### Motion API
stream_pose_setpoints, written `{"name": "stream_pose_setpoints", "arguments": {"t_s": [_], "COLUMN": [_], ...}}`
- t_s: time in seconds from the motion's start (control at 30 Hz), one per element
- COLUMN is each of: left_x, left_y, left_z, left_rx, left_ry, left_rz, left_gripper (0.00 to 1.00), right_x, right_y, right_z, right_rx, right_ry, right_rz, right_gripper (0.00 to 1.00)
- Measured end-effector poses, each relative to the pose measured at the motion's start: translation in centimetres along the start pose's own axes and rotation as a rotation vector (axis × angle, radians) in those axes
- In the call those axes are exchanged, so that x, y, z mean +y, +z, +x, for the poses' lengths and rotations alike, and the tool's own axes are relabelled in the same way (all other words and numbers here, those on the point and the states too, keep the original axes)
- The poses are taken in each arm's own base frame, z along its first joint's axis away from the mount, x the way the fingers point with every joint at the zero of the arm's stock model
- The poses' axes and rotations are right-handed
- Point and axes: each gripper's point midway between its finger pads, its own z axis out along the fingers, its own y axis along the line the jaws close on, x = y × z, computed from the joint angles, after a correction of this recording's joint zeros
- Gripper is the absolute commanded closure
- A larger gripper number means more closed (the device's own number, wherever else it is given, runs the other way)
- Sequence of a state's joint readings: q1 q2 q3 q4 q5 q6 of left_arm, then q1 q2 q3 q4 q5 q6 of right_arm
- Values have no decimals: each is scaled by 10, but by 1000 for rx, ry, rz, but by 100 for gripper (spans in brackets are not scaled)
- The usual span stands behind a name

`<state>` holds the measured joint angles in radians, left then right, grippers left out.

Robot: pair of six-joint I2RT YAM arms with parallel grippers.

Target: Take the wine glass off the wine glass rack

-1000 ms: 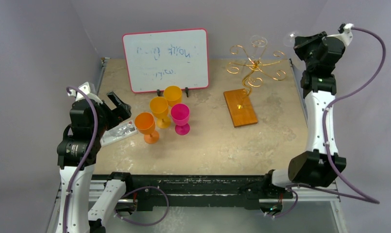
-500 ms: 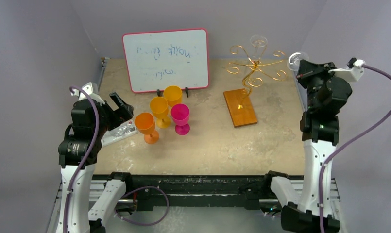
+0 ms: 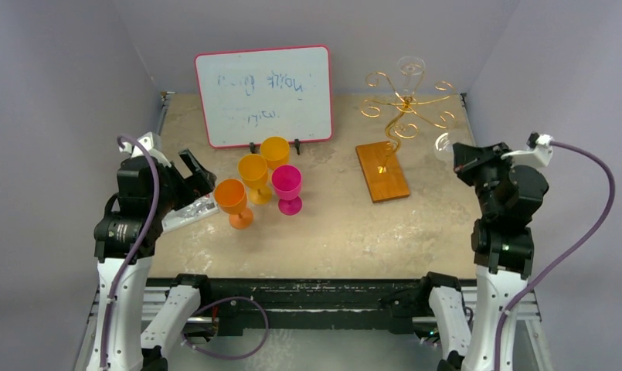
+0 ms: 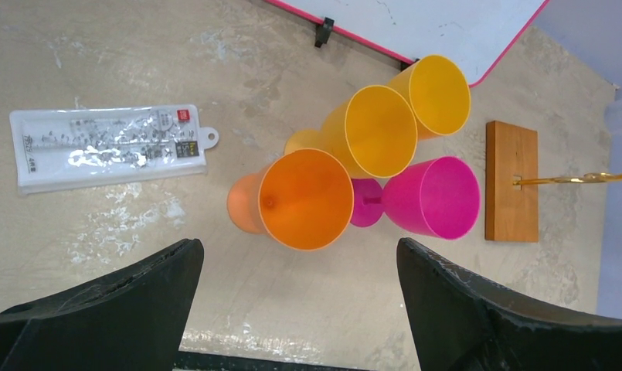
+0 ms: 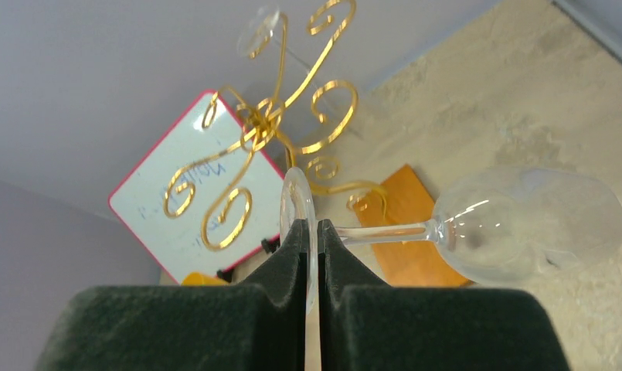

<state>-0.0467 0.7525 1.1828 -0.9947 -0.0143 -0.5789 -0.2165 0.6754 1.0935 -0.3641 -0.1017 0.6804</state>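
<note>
Your wine glass (image 5: 524, 224) is off the rack, pinched by its flat foot between the fingers of your right gripper (image 5: 309, 228), which are pressed together on the foot's thin edge. The glass lies on its side: in the wrist view its stem runs level from the fingers out to their right, crosswise to the fingers, and the bowl is at the far end with its mouth facing away from the hand. From above, the glass (image 3: 444, 143) sits right at the tip of the gripper (image 3: 460, 157), on the side toward the rack (image 3: 404, 104). The rack's gold scrolls rise beyond the fingertips and its wooden base (image 3: 382, 171) lies on the table (image 3: 416, 224) past the glass. Another clear glass (image 3: 410, 68) sits at the top of the rack. Your left gripper (image 4: 297, 255) is spread wide and holds nothing. Ahead of its fingers stand four plastic cups (image 4: 306, 199), with a flat packet (image 4: 107, 147) off to their left and a whiteboard (image 3: 265, 94) beyond
</note>
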Motion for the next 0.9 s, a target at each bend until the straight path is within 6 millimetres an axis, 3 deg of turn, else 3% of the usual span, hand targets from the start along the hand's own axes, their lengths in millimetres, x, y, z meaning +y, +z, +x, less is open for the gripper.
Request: {"name": "stream_pose_setpoints", "arguments": {"t_s": [0.27, 0.43, 0.57, 0.77, 0.9], "left_x": [-8, -13, -28, -52, -60], "left_y": [-10, -29, -42, -48, -32], "left_z": [22, 41, 52, 54, 48], "left_rx": [81, 109, 144, 195, 229], "left_ry": [21, 18, 5, -21, -39], "left_rz": [76, 159, 264, 389, 392], "left_gripper": [4, 4, 4, 4, 4], "right_x": [-1, 0, -12, -4, 1], "right_y": [-37, -57, -75, -100, -106], "right_z": [74, 140, 191, 221, 228], "right_rx": [213, 443, 646, 779, 867], "right_ry": [42, 64, 120, 163, 172], "right_rz": [-148, -327, -403, -584, -634], "right_gripper": [100, 100, 100, 100, 100]}}
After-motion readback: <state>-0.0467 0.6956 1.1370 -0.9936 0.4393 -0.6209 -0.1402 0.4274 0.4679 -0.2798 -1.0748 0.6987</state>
